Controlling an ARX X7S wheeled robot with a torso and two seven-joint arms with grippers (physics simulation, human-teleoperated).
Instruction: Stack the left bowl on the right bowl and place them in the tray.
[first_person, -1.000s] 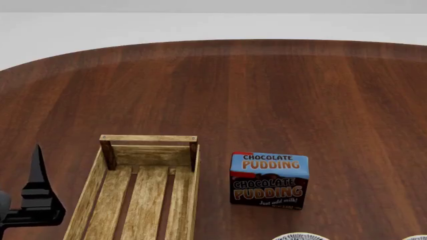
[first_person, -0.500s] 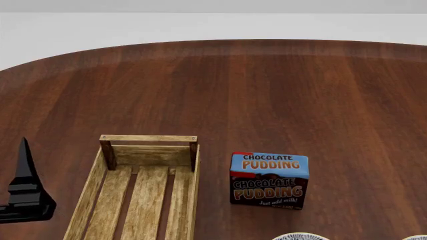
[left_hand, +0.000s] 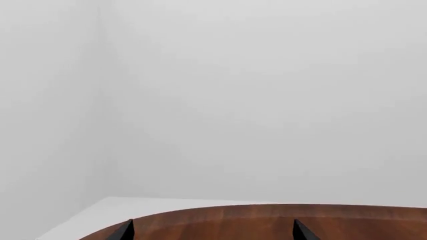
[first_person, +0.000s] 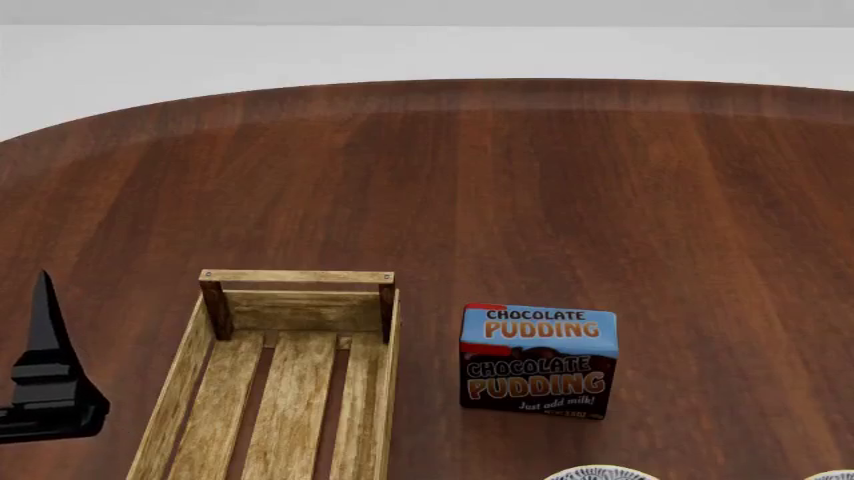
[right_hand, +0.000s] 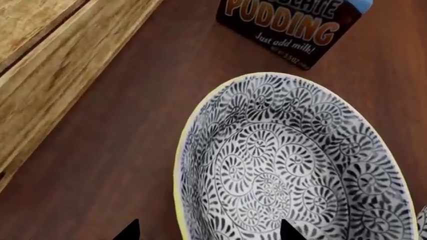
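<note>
We see our right gripper (right_hand: 207, 231) spread wide just over the left bowl (right_hand: 287, 165), gripping nothing, beside the tray (first_person: 287, 375), while our left gripper (left_hand: 212, 231) hangs apart, empty.

The left gripper (first_person: 47, 375) is showing as glossy black, a stepped blocky base narrowing into a slim pointed spike. In both wrist views only small black triangular fingers (left_hand: 125, 231) (right_hand: 129, 231) are peeking in.

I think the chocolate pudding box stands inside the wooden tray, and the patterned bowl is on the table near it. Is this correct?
Not quite. The chocolate pudding box stands on the table beside the tray, outside it, as the head view shows. The patterned bowl is indeed on the table nearby.
</note>
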